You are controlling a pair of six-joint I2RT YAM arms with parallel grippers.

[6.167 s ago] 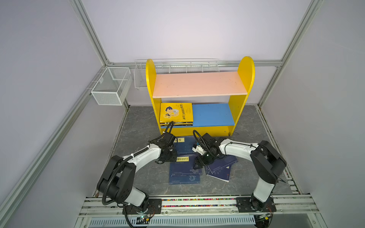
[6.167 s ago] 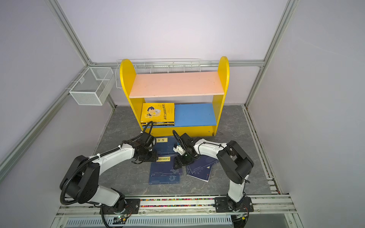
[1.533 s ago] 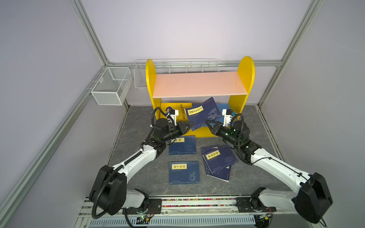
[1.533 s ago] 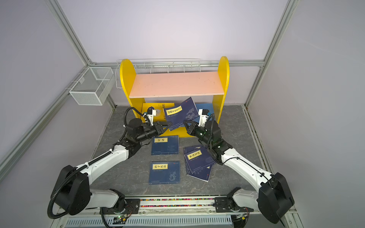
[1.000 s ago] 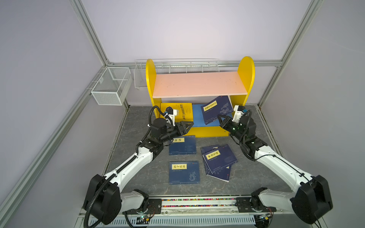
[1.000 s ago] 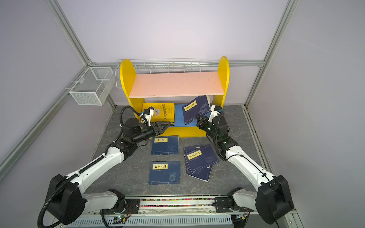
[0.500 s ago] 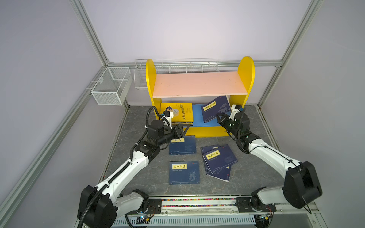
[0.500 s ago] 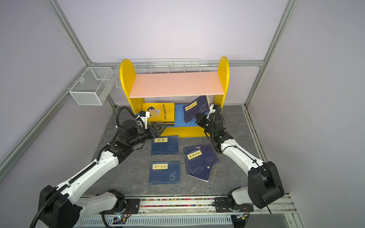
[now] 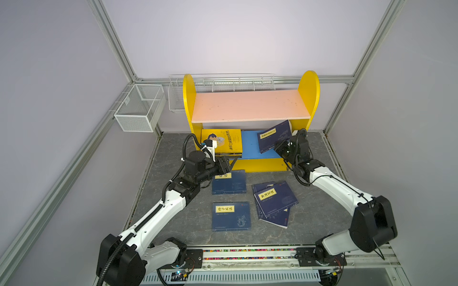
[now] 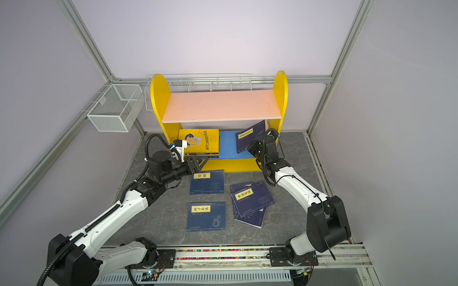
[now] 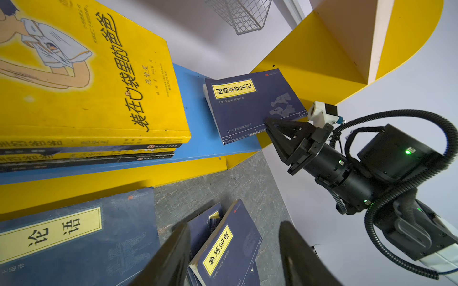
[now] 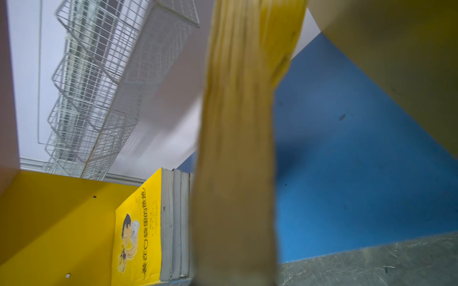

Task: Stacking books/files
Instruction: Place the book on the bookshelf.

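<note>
- Thin navy paperback with a pale-yellow title label [image 9: 272, 136] [image 10: 249, 136] [image 11: 247, 106], tilted with its cover up over the right half of the blue lower board [image 9: 249, 146] of the shelf. Close to the yellow right side panel [image 9: 308, 99]. Contact with the board impossible to tell.
- Pinched at its near corner by the right gripper [image 9: 275, 148] [image 11: 269, 123], black fingers pressed together on cover and pages.
- From the right wrist, only a blurred yellowish band of its page edges down the middle.
- Stack of yellow paperbacks with a cartoon boy on the top cover [image 9: 221, 142] [image 12: 138, 230], flat on the left half of the same board, apart from the held book.
- Left gripper [image 9: 231, 163] [image 10: 202, 161] [image 11: 234, 224], fingers spread with nothing between them, hovering before the shelf's front edge.
- Beneath it, flat on the grey stone-patterned tabletop [image 9: 309, 222], the far left corner of a navy paperback nearest the shelf [image 9: 229, 184].
- Second flat navy paperback [image 9: 231, 217] nearer the base rail [image 9: 247, 256].
- Skewed pile of overlapping navy paperbacks [image 9: 273, 201] to the right of both.
- Pink upper board [image 9: 247, 105] above, between the round-topped yellow panels.
- White wire baskets [image 9: 138, 109] on the frame, behind and left.
</note>
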